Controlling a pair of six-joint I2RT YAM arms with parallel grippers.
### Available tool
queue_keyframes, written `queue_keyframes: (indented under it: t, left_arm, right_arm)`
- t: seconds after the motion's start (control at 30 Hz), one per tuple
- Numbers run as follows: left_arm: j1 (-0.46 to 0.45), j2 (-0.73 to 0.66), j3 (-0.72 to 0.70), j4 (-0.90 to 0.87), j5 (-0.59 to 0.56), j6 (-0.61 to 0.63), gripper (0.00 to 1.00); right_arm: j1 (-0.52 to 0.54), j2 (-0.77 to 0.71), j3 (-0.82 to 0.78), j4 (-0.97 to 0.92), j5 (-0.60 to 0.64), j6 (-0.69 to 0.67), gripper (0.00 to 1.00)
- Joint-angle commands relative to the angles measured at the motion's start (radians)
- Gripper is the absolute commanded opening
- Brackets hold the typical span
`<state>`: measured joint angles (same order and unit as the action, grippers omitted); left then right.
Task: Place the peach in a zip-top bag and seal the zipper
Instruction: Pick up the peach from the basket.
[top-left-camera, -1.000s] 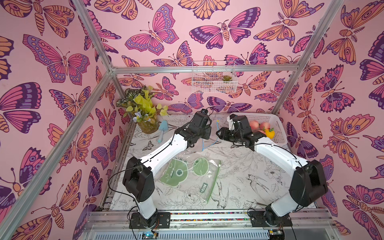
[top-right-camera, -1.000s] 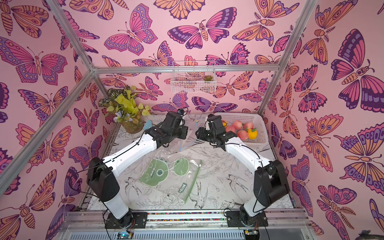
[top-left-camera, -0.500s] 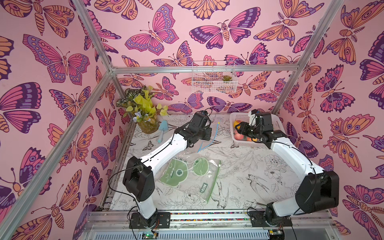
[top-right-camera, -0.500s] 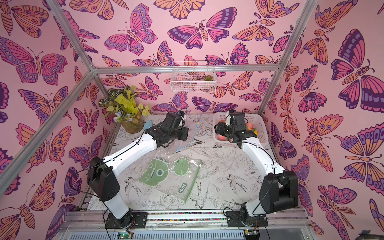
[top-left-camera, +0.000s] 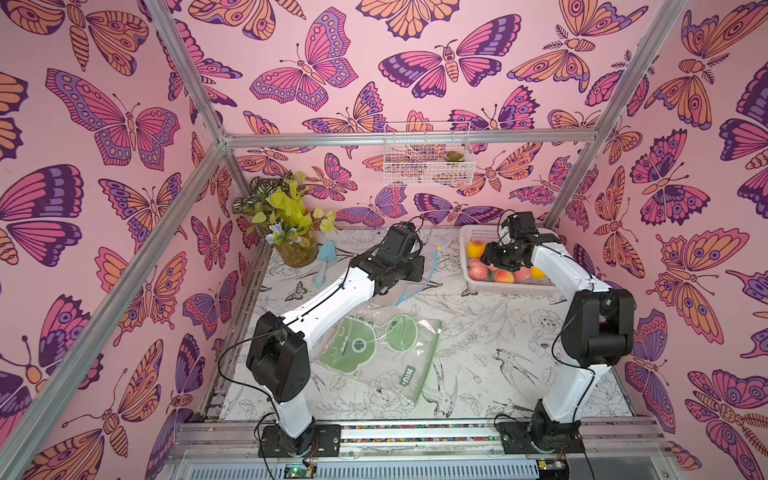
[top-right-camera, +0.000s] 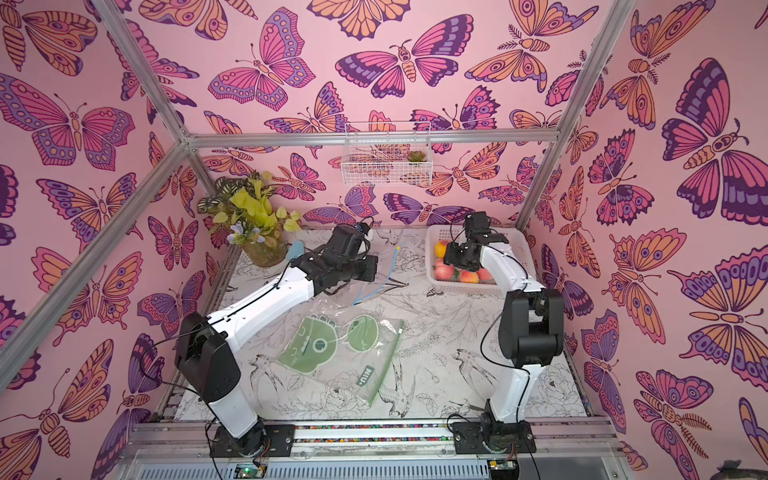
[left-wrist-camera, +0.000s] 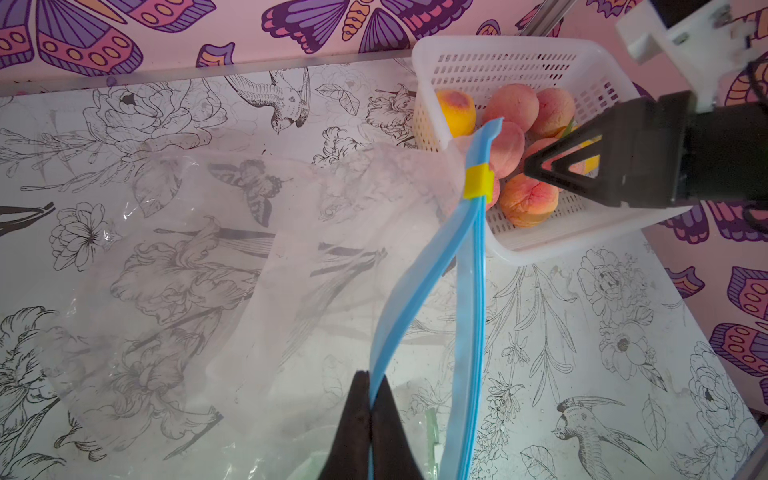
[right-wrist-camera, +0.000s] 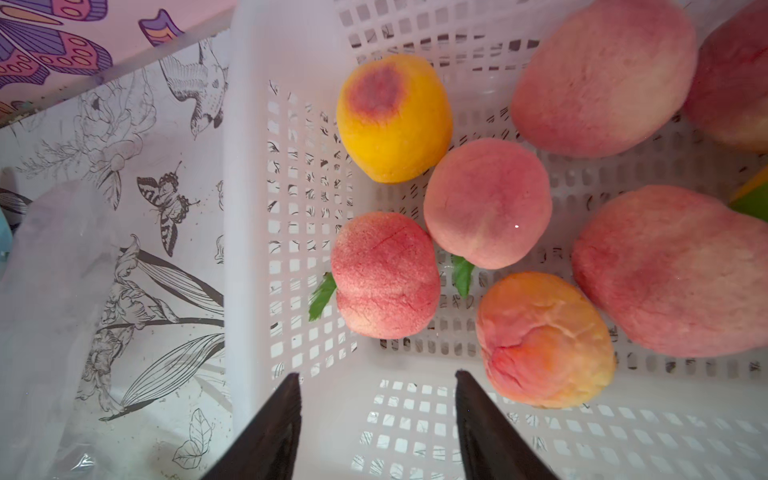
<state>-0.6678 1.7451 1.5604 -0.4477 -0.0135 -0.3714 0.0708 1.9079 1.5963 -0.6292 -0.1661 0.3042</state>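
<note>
Left gripper (left-wrist-camera: 369, 380): fingers pressed together, pinching one lip of the blue zipper strip (left-wrist-camera: 415, 291) on the clear zip-top bag (left-wrist-camera: 199, 270). The other lip runs apart from it just beside the gripper. Both lips meet at the yellow slider (left-wrist-camera: 478, 181) at the far end, so the mouth gapes. The bag body hangs off to one side of the gripper, draping toward the worktop (left-wrist-camera: 582, 332).

Right gripper (right-wrist-camera: 377, 374): fingers spread, nothing between them, poised over the white basket (right-wrist-camera: 249, 187). The pink-red peach (right-wrist-camera: 384, 276) sits straight ahead of the gap, untouched. The orange-pink peach (right-wrist-camera: 544, 340) is just beside one fingertip; can't tell if it touches. The yellow peach (right-wrist-camera: 392, 120) and larger pink ones lie farther ahead. All peaches are in the basket, none in the bag.

From the left gripper, the basket lies just past the slider end. A second bag with green print (top-left-camera: 365, 349) lies flat on the worktop, back toward the left arm's base.
</note>
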Motion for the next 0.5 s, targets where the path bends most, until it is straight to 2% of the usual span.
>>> queue_keyframes:
  t: [0.0,0.1,0.2,0.47]
  left_arm:
    - [0.006,0.006,-0.012,-0.019,0.020,-0.012,0.00]
    - [0.006,0.002,-0.013,-0.019,0.022,-0.014,0.00]
    - [0.005,0.000,-0.011,-0.019,0.020,-0.013,0.00]
    - [0.006,-0.001,-0.011,-0.018,0.023,-0.014,0.00]
  right_arm:
    - [-0.005,0.055,0.078,-0.099,-0.009,-0.026,0.68]
    - [-0.005,0.106,0.123,-0.119,-0.006,-0.017,0.77]
    - [-0.005,0.156,0.169,-0.149,0.003,-0.010,0.80]
    - [-0.005,0.260,0.251,-0.164,-0.042,0.009,0.82]
